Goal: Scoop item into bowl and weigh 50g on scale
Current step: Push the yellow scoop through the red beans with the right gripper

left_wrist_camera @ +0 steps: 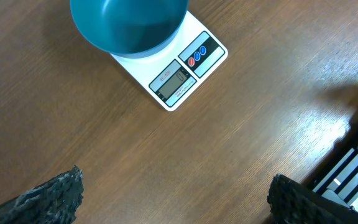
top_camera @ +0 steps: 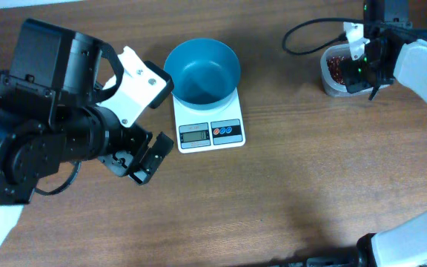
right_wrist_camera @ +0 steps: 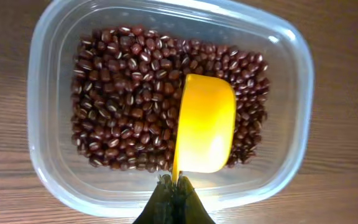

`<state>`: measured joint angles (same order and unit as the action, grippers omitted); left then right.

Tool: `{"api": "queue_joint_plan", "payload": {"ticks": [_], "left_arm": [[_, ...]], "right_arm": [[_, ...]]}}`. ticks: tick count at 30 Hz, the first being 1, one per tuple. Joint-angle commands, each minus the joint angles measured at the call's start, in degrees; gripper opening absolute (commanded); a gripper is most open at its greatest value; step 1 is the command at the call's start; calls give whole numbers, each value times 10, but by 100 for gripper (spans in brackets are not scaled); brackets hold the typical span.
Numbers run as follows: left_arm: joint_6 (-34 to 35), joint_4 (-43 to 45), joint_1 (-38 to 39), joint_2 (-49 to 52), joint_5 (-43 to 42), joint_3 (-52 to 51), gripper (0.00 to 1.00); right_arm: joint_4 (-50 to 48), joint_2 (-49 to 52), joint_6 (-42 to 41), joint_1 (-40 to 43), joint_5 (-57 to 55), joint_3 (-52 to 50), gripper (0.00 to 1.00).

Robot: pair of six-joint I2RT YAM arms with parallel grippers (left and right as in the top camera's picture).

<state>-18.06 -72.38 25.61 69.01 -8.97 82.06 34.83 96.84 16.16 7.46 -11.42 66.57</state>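
The teal-blue bowl (top_camera: pixel 202 70) (left_wrist_camera: pixel 129 25) stands on the white scale (top_camera: pixel 210 133) (left_wrist_camera: pixel 179 78) at the table's middle back. The red-brown beans (right_wrist_camera: pixel 123 99) (top_camera: pixel 337 67) lie in a clear tub (right_wrist_camera: pixel 42 93) at the back right. My right gripper (right_wrist_camera: pixel 176 183) (top_camera: pixel 365 55) hangs over the tub, shut on the handle of a yellow scoop (right_wrist_camera: pixel 205 124) whose cup rests among the beans on the tub's right side. I see no beans in the cup. To the left of the scale, my left gripper (left_wrist_camera: pixel 176 199) (top_camera: pixel 143 159) stands open above bare wood, holding nothing.
A black cable (top_camera: pixel 310 33) loops in the air from the right gripper, behind and left of the tub. The bulky left arm (top_camera: pixel 50 126) fills the left side, and the white right arm (top_camera: pixel 425 67) runs along the right edge.
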Motion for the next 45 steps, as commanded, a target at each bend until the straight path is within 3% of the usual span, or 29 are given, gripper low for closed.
{"api": "queue_joint_plan", "payload": {"ticks": [1, 11, 16, 19, 24, 34, 45], "left_arm": [[-9, 1, 2, 3, 4, -3, 99], [-9, 1, 2, 3, 4, -3, 99], [-9, 1, 2, 3, 4, -3, 99], [-9, 1, 2, 3, 4, -3, 99], [-9, 1, 2, 3, 4, -3, 99], [-9, 1, 2, 3, 4, -3, 99], [-9, 1, 2, 3, 4, -3, 99]], "right_arm": [[6, 8, -61, 30, 78, 10, 4], [18, 9, -170, 126, 215, 10, 4], [18, 10, -173, 132, 250, 10, 4], [21, 22, -258, 132, 273, 10, 4], [27, 49, -332, 132, 295, 10, 4], [49, 52, -332, 136, 374, 10, 4], [52, 52, -332, 207, 408, 10, 4]]}}
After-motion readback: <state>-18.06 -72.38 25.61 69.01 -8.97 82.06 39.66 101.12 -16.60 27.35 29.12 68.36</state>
